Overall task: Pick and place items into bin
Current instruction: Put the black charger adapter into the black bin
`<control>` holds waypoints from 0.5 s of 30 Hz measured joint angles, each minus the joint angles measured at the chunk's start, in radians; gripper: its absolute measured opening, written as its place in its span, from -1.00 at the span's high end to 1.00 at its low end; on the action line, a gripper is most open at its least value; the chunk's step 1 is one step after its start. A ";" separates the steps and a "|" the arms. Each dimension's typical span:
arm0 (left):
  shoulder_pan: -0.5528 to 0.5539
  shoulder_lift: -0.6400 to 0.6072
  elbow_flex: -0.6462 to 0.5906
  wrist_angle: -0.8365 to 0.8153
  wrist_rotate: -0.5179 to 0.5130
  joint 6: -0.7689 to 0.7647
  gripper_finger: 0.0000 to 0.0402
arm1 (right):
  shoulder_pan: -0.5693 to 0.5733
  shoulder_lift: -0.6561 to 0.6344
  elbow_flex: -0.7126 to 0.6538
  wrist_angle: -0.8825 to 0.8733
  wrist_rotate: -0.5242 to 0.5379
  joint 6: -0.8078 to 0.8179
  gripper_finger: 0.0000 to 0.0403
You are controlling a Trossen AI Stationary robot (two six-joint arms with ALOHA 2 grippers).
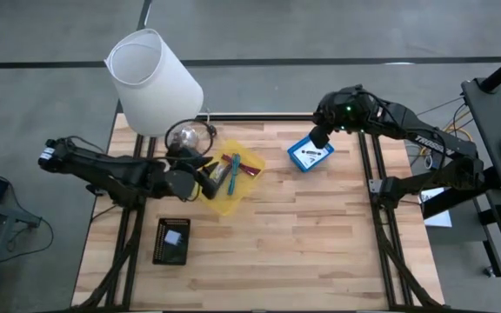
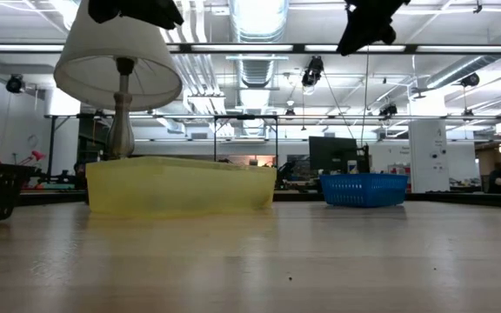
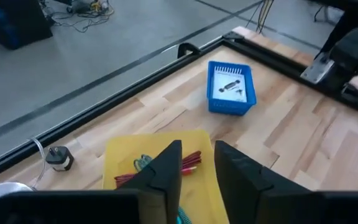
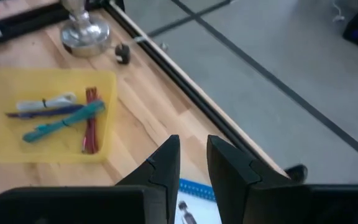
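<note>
A yellow tray [image 1: 230, 184] lies mid-table and holds a teal cable bundle, a slim purple stick [image 4: 47, 112], a silvery-white piece [image 4: 50, 101] and red sticks [image 4: 91, 127]. A blue bin [image 1: 310, 155] toward the far right holds a white packet [image 3: 233, 88]. My left gripper [image 1: 203, 180] hovers over the tray's left part, open by a narrow gap, and is empty in the left wrist view [image 3: 197, 163]. My right gripper [image 1: 320, 136] hangs above the blue bin [image 4: 194, 186], also narrowly open and empty [image 4: 192, 157]. Both ride high above the table [image 2: 137, 10] [image 2: 368, 22].
A white lamp [image 1: 153, 83] stands at the far left edge, its metal base [image 1: 185, 136] just beyond the yellow tray. A black basket [image 1: 172, 241] with a pale piece inside sits near the left front. Bare wood lies at the table's near and right parts.
</note>
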 joint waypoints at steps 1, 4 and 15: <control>0.004 0.003 -0.002 0.000 0.001 0.011 0.62 | 0.000 0.000 0.000 0.014 0.000 0.000 0.66; 0.030 0.038 -0.002 0.021 -0.007 0.070 0.61 | 0.000 0.004 -0.001 0.037 0.001 -0.001 0.66; 0.183 0.326 0.029 0.474 -0.176 0.364 -0.13 | 0.000 0.007 -0.003 0.036 0.001 -0.002 0.66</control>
